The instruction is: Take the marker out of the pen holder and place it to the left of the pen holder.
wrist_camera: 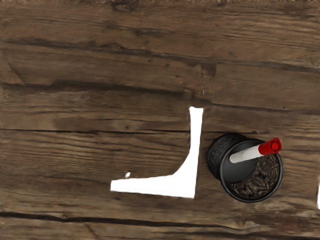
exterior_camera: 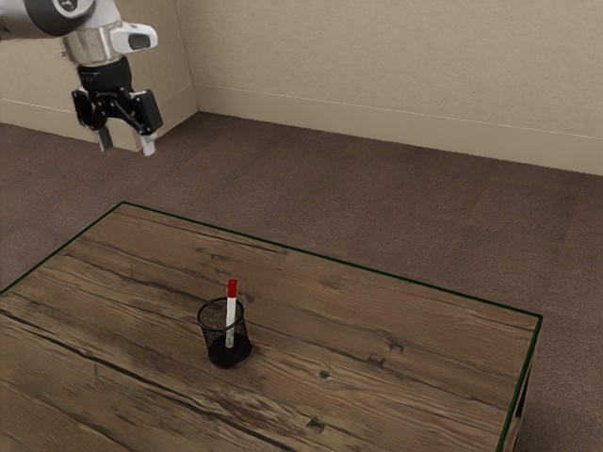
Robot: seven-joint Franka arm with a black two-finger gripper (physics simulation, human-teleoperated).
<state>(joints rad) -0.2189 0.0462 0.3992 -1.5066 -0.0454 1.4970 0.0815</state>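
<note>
The white marker (exterior_camera: pixel 231 320) with a red cap (exterior_camera: pixel 233 288) is inside the black mesh pen holder (exterior_camera: pixel 206 332), cap end up, its lower end down by the holder's dark base. It stands at a slight tilt, and the cap rises above the holder's round rim; in the wrist view the capped end reaches out over the rim, while the white barrel slants back down into the cup. The pen holder, a round open-topped cup, stands upright on the brown wooden table (exterior_camera: pixel 377 320), whose top has dark grain lines, cracks and knots, with a thin dark green line along its edges. In the wrist view a white, roughly L-shaped patch (wrist_camera: pixel 186 177) shows just beside the pen holder; I cannot tell what it is. Well apart from the marker, above and toward the exterior view's upper left, hangs the black two-finger gripper (exterior_camera: pixel 126 148), pointing down. Its two fingers stand wide of each other with a clear gap between the tips, and it has hold of nothing. Above it is the white and grey robot arm (exterior_camera: pixel 42 19), coming in from the exterior view's upper left. Beyond the table lie the brown carpeted floor (exterior_camera: pixel 377 193) and a plain beige wall (exterior_camera: pixel 396 66) with a paler baseboard (exterior_camera: pixel 396 130) along its foot.
</note>
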